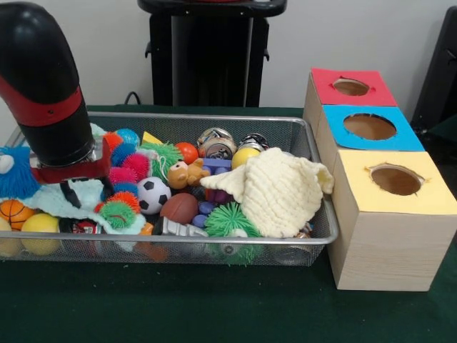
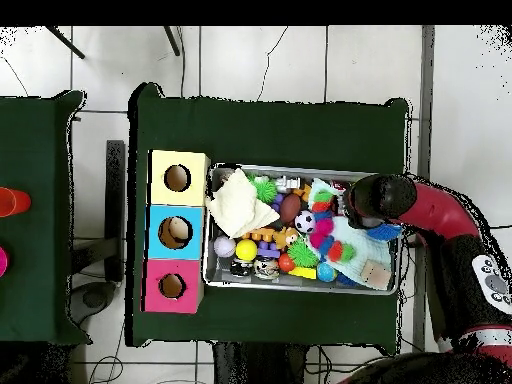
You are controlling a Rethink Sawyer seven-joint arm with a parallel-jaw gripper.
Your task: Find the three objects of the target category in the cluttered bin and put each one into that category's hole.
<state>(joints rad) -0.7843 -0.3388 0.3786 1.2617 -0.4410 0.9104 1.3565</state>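
A wire mesh bin (image 1: 214, 118) (image 2: 300, 168) holds mixed toys: a soccer ball (image 1: 153, 194), a brown football (image 1: 179, 208), a basketball (image 1: 14, 212), yellow balls (image 1: 41, 227), a teddy bear (image 1: 184, 174), spiky rubber balls (image 1: 230, 219) and a cream cloth (image 1: 275, 189) (image 2: 243, 204). To the right stand three wooden boxes with round holes: red (image 1: 350, 86), blue (image 1: 369, 126), yellow (image 1: 395, 179). My gripper (image 1: 75, 182) is down among the toys at the bin's left end, over a pale green cloth (image 1: 68, 204). The arm's thick wrist (image 2: 372, 198) hides it from above.
The bin and boxes rest on a dark green tablecloth (image 1: 178, 307). In the overhead view the boxes (image 2: 176, 232) line the bin's left side. A second green table (image 2: 40, 220) with a red cup (image 2: 10, 202) stands further left.
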